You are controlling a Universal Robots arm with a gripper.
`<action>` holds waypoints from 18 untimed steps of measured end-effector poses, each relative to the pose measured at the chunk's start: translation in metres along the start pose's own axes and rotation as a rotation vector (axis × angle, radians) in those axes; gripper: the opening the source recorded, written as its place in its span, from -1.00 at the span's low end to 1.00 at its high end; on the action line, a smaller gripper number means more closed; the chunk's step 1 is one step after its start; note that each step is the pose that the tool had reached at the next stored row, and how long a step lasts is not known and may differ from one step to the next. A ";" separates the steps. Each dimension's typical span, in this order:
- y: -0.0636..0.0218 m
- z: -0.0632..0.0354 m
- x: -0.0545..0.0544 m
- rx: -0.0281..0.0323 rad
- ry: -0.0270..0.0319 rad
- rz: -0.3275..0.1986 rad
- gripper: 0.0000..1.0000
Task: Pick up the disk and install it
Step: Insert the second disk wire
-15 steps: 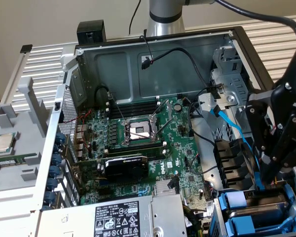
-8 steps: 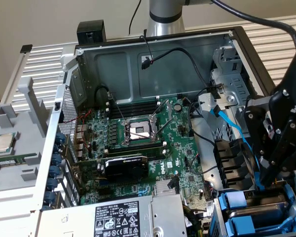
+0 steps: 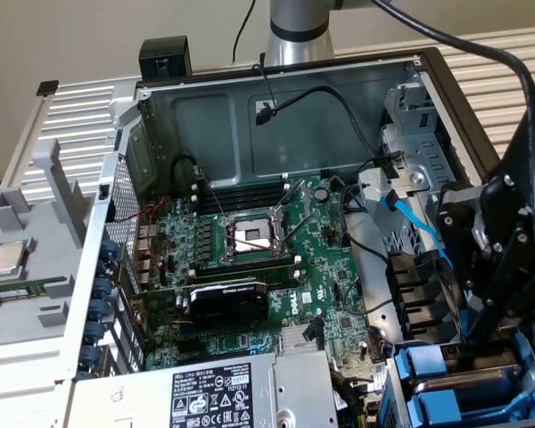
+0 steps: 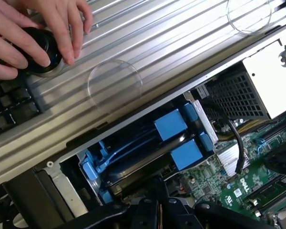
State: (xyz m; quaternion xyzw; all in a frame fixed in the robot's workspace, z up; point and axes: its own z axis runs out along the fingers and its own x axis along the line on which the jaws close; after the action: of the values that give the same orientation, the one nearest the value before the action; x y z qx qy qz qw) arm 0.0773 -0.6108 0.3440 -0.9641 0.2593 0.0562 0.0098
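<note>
Blue plastic marks the spot you care about: the disk (image 4: pixel 148 152), a dark rectangular drive clipped in a blue carrier frame, sits in the drive bay at the corner of the open grey metal computer case (image 3: pixel 250 116). In the wrist view you see its two blue latch tabs side by side, just beside the green motherboard (image 4: pixel 233 191), with a black cable (image 4: pixel 238 143) curving past them. In the exterior view the blue carriers (image 3: pixel 437 392) lie at the lower corner on the exterior view's right, directly beneath your black gripper assembly.

Your gripper (image 4: pixel 155 210) hangs just over that bay, its black fingers drawn together with nothing between them. They hold no disk; whether the tips touch the carrier you cannot tell.

Beyond the case edge in the wrist view, a ribbed silver metal surface (image 4: pixel 181 43) carries a black keyboard (image 4: pixel 9 105), and a person's hands (image 4: pixel 33 28) rest on a round black knob (image 4: pixel 38 52) there.

In the exterior view the motherboard fills the case floor, with a bare silver processor socket (image 3: pixel 251 236) at its centre, a black graphics card (image 3: pixel 227 299) near it, and a silver power supply box with a black-and-white warning label (image 3: pixel 214 397) along the near edge. A small square silver processor chip (image 3: pixel 7 259) lies on the grey tray (image 3: pixel 36 303) outside the case, on the exterior view's left.
</note>
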 end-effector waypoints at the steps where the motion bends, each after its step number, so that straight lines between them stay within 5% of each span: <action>1: 0.0001 0.0005 0.000 0.0001 0.0003 0.000 -0.79; 18: 0.0006 0.0032 -0.001 -0.0016 0.0096 0.000 -0.79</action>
State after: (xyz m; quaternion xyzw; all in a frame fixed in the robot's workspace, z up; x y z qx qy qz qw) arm 0.0759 -0.6107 0.3410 -0.9643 0.2595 0.0518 0.0078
